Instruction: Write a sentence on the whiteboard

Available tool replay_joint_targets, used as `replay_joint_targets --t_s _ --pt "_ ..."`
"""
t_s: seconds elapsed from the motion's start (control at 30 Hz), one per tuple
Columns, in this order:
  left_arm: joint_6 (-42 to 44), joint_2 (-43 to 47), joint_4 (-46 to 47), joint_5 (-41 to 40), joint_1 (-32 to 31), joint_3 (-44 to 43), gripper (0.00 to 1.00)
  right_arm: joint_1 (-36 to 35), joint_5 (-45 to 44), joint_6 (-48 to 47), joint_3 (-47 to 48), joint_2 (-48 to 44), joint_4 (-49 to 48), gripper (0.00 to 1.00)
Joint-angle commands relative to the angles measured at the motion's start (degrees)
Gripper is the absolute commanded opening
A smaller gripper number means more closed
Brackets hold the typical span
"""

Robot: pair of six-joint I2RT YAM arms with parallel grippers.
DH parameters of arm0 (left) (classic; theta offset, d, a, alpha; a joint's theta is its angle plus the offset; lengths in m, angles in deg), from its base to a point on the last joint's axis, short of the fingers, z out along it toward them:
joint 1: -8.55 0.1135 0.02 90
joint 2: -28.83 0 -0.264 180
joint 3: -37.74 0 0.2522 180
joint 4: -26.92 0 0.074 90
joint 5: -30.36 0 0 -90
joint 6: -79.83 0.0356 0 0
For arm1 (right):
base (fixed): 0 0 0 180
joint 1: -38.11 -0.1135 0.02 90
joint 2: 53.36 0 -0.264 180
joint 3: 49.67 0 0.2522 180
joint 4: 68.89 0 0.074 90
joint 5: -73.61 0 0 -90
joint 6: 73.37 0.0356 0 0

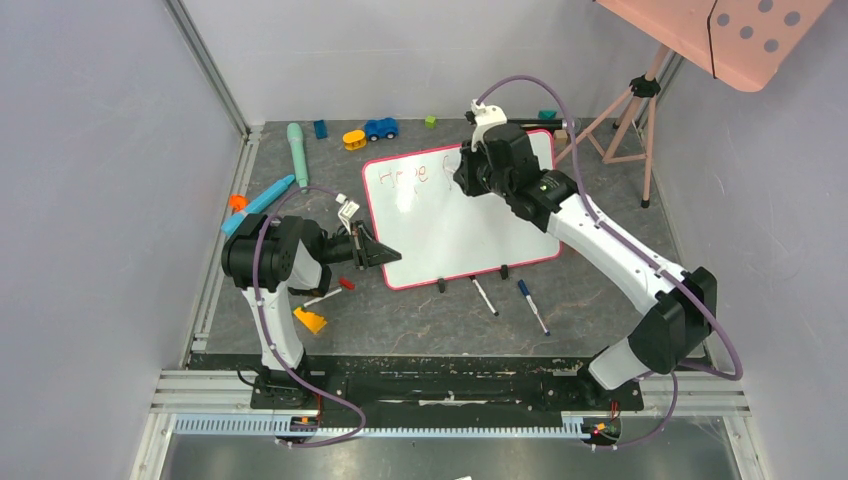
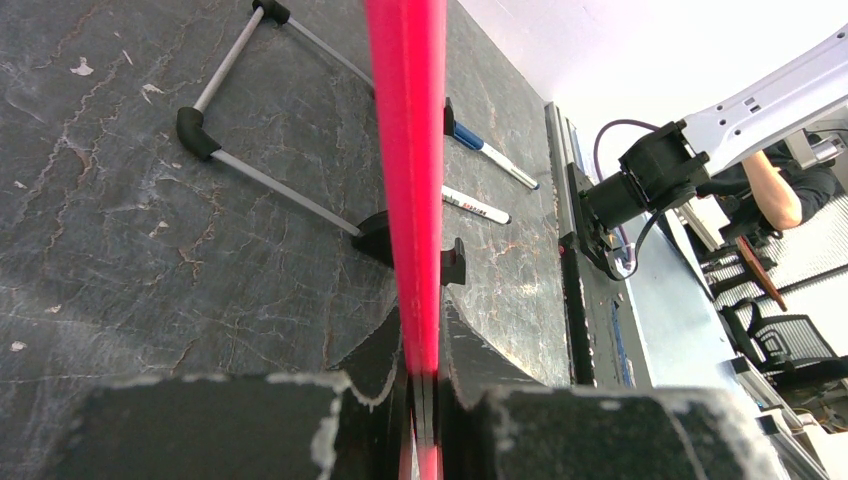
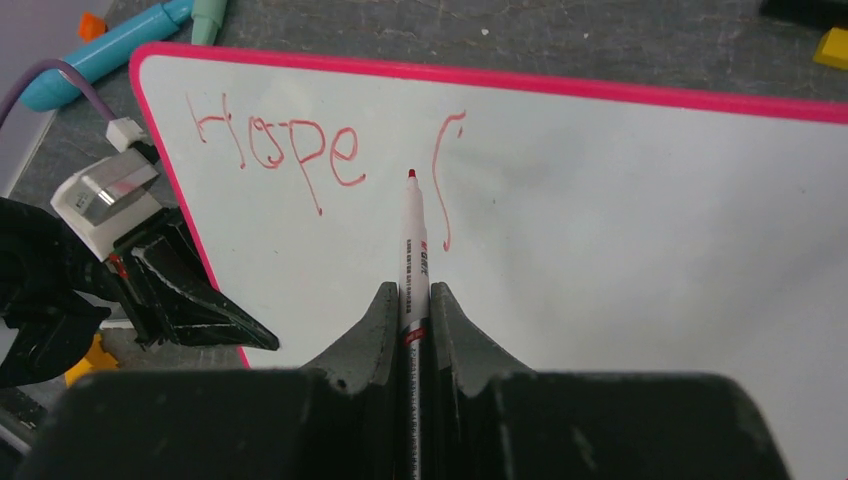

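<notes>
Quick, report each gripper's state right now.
Left gripper: shut on the edge of the glossy white, red-pink-framed whiteboard.
Right gripper: shut on a thin white red-tipped marker.

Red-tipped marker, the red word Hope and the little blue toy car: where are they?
Thin white marker with red tip (image 3: 413, 245): right wrist view, on its white barrel.
Red handwritten word Hope (image 3: 275, 145): right wrist view, on its middle letters.
Small blue toy car (image 1: 380, 128): top view, on its body.

Blue toy car (image 1: 381, 128) — yellow ring (image 1: 354, 139) just beside.
</notes>
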Motion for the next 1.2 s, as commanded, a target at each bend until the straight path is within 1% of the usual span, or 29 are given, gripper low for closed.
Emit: replay_joint_targets --t_s 0.0,0.47,0.9,1.17 --pt "6.55 0.27 2.73 0.99 -0.66 0.39 0.02 0.26 0.9 -1.53 4.49 1.92 -1.57 0.0" --pt "6.68 0.33 2.73 0.97 -0.66 0.47 0.02 0.28 -0.32 -2.22 6.26 5.07 0.17 0.0" --pt "6.7 0.32 2.73 0.89 -0.66 0.46 0.02 0.35 -7.34 -2.25 6.6 4.64 2.93 0.0" --pt "6.68 0.34 2.74 0.96 -0.66 0.45 0.02 0.35 -4.77 -2.44 5.97 2.5 1.3 0.0"
